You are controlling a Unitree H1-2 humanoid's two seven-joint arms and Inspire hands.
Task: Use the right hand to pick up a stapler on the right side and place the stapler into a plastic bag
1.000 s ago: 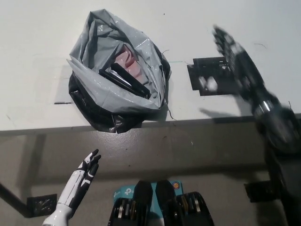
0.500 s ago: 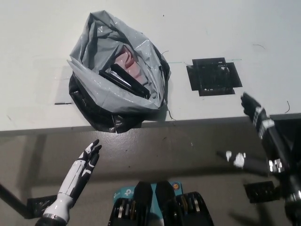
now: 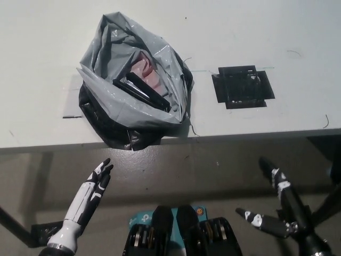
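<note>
White tabletop (image 3: 277, 32) fills upper view; grey floor below its front edge. Plastic bag (image 3: 106, 101), grey, crumpled, sits near that edge at table left, mouth gaping upward so things can be dropped in from above. Long black object lying slantwise inside the mouth: the stapler (image 3: 143, 92), most likely, though folds hide its ends. It rests against something pale pink (image 3: 143, 69) deeper in the bag. Black tape square (image 3: 242, 87) on table right, well apart from the bag, nothing on it; probably the marked pick-up spot.

Right hand (image 3: 282, 210) low at lower right, just above table level, well clear of bag; fingers spread, nothing in it. Left hand (image 3: 97, 181) rests at lower left, also near table level, fingers out straight, released.

Judgement: placement looks done; stapler is in the bag, right hand free.
</note>
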